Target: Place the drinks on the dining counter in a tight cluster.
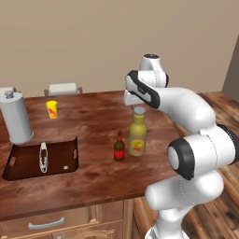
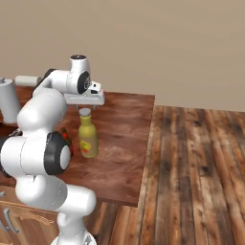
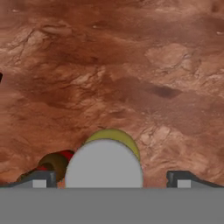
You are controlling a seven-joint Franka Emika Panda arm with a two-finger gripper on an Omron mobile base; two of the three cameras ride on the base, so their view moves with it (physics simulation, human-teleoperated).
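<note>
Gripper (image 2: 86, 106) spread wide, hovering just above the olive-yellow bottle (image 1: 137, 135) at frame centre on the dining counter (image 1: 93, 121); small dark brown bottle (image 1: 119, 147) stands just left of it.

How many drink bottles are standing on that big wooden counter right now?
2 that I can see: a tall olive-yellow bottle right below the pincer, and a small dark brown bottle just to its left. The arm could hide another.

two bottles (image 1: 137, 135) (one cup (image 1: 52, 109))
</note>
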